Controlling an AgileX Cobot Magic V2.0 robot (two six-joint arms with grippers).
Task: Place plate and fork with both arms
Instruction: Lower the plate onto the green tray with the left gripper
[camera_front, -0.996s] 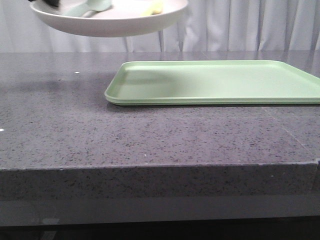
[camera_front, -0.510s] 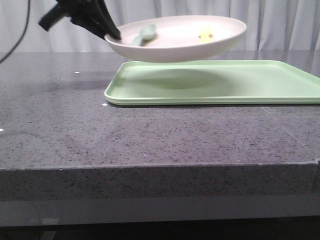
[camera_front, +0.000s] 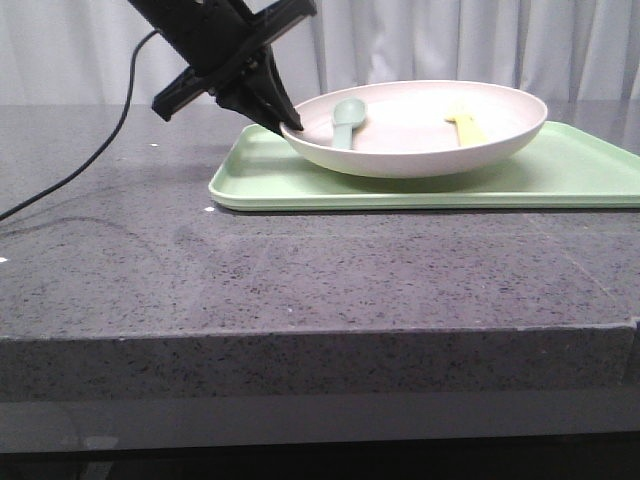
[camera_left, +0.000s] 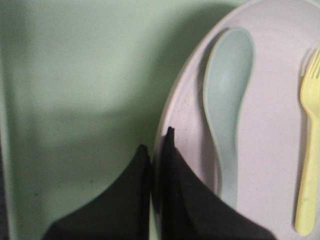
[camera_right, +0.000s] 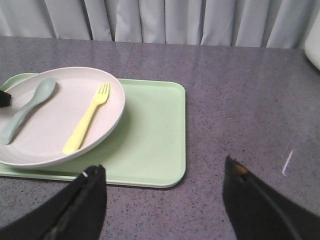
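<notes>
The cream plate (camera_front: 420, 150) is held just above the light-green tray (camera_front: 260, 180). On the plate lie the yellow fork (camera_front: 465, 127) and a teal spoon (camera_front: 346, 120). My left gripper (camera_front: 290, 125) is shut on the plate's left rim; in the left wrist view the rim (camera_left: 165, 130) passes between the black fingers, with the spoon (camera_left: 227, 100) and fork (camera_left: 309, 165) beside them. My right gripper (camera_right: 162, 172) is open and empty over the bare counter, off the tray's corner; it is out of the front view. The right wrist view shows the plate (camera_right: 50, 135), fork (camera_right: 87, 125) and tray (camera_right: 155, 135).
The grey speckled counter (camera_front: 300, 270) extends in front of and left of the tray. The left arm's cable (camera_front: 80, 170) trails across the counter's left side. White curtains hang behind. A white object's edge (camera_right: 315, 45) shows at the far right in the right wrist view.
The left gripper has carried the plate, with fork and spoon on it, down and to the right; it is now held just above the tray.
</notes>
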